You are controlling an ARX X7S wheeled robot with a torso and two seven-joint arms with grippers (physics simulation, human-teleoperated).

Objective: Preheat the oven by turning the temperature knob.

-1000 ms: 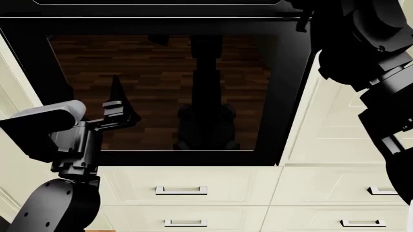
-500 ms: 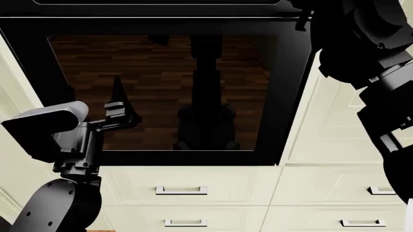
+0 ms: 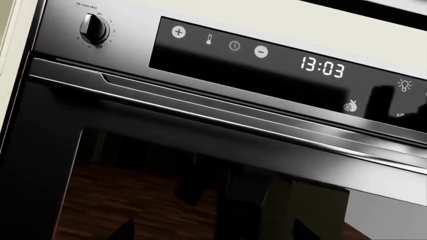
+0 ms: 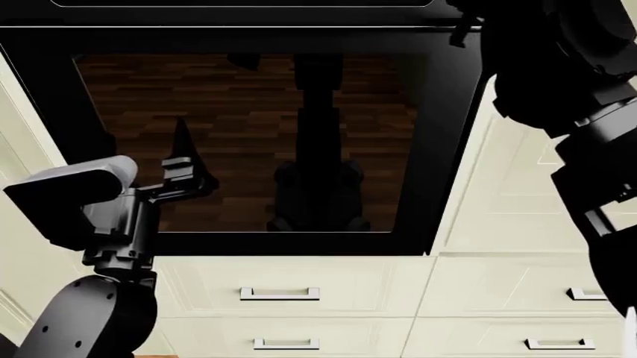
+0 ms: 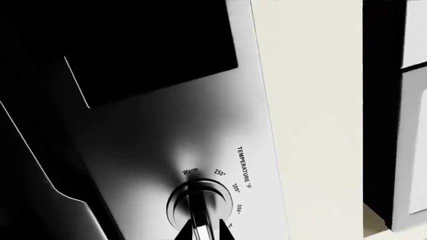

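Cream cabinets [image 4: 329, 294], oven [image 4: 249, 142]: nothing moved. Right gripper [image 5: 202, 231] narrow on knob [image 5: 197, 200] marked "TEMPERATURE °F"; left gripper [image 4: 184, 175] state unclear.

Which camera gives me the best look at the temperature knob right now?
The right wrist view: the temperature knob sits close up at the frame's edge, under the Warm, 250, 300 and 350 markings, with dark tips in front of it. The left wrist view shows only a different knob beside the clock display. The head view shows the oven door glass, my arms and the drawers, not the knob.
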